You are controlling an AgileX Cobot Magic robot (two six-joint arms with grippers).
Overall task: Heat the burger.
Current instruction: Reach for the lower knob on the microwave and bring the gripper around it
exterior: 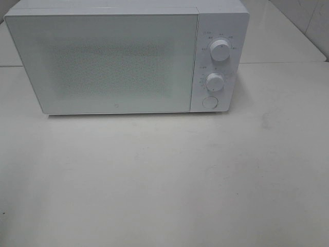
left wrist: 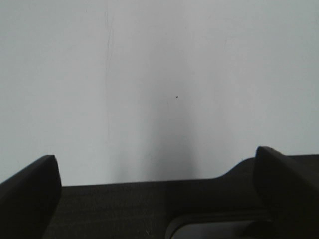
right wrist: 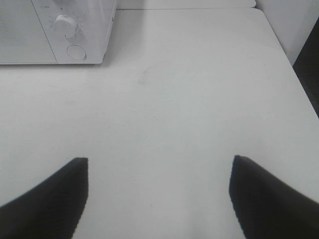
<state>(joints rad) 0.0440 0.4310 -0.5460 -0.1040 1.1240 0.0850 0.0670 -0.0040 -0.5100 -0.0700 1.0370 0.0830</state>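
The burger is out of view in every frame. A white microwave [exterior: 123, 56] stands at the back of the white table [exterior: 164, 180] with its door shut, two dials [exterior: 215, 81] and a round button [exterior: 209, 102] on its right panel. Neither arm shows in the high view. My left gripper [left wrist: 154, 179] is open, its dark fingers [left wrist: 30, 194] spread over a plain pale surface with nothing between them. My right gripper [right wrist: 157, 174] is open above the bare tabletop, nothing between its fingers [right wrist: 55, 194], with the microwave's lower dial [right wrist: 66, 23] and button [right wrist: 76, 52] farther off.
The table's right edge [right wrist: 294, 64] drops to a dark floor. A seam between table panels [exterior: 288, 63] runs behind and to the right of the microwave. A faint smudge [right wrist: 145, 77] marks the tabletop.
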